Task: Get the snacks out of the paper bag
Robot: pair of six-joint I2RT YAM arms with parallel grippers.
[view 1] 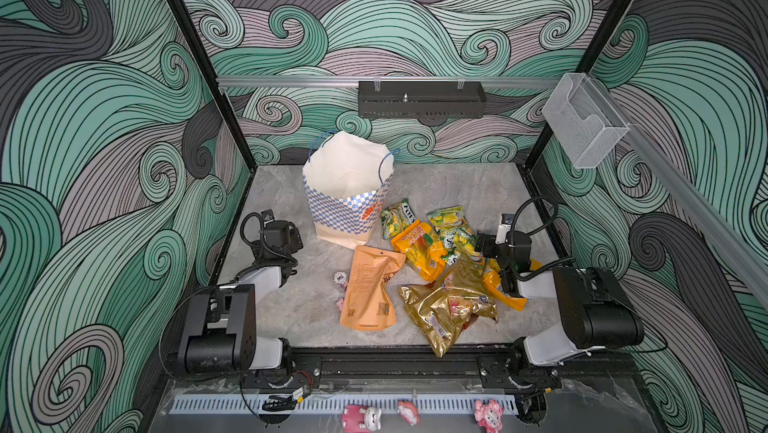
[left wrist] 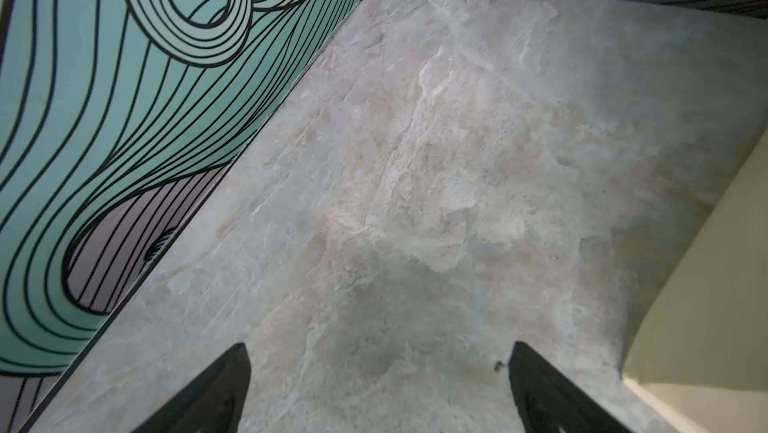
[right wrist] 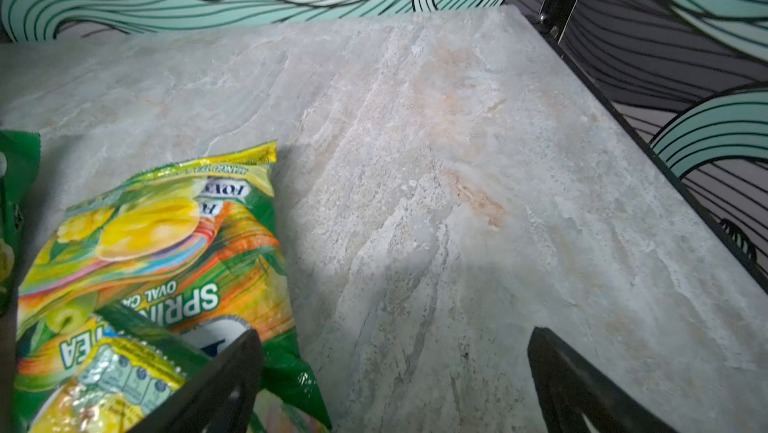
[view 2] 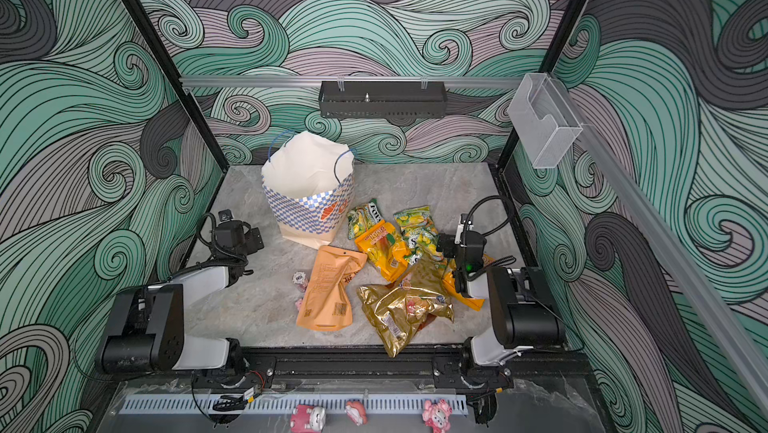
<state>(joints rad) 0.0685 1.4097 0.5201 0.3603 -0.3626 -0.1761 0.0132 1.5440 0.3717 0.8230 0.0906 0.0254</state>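
Note:
The paper bag [view 1: 345,185] [view 2: 307,185] stands upright at the back middle of the table, mouth open; its inside is partly visible. Several snacks lie outside it: three green-yellow FOX'S bags [view 1: 397,217] [view 1: 451,227], an orange bag [view 1: 417,250], a tan pouch [view 1: 370,285] and a gold foil bag [view 1: 446,310]. My left gripper [left wrist: 379,345] [view 1: 286,235] is open over bare table, left of the paper bag [left wrist: 706,285]. My right gripper [right wrist: 395,330] [view 1: 484,241] is open, empty, beside a FOX'S bag [right wrist: 158,244] whose edge lies by one finger.
A small white-capped bottle [view 1: 340,280] and a pink pig figurine [view 1: 340,305] sit left of the tan pouch. Another orange bag [view 1: 505,289] lies partly under the right arm. A black shelf [view 1: 422,99] hangs on the back wall. More pigs [view 1: 361,417] stand on the front ledge.

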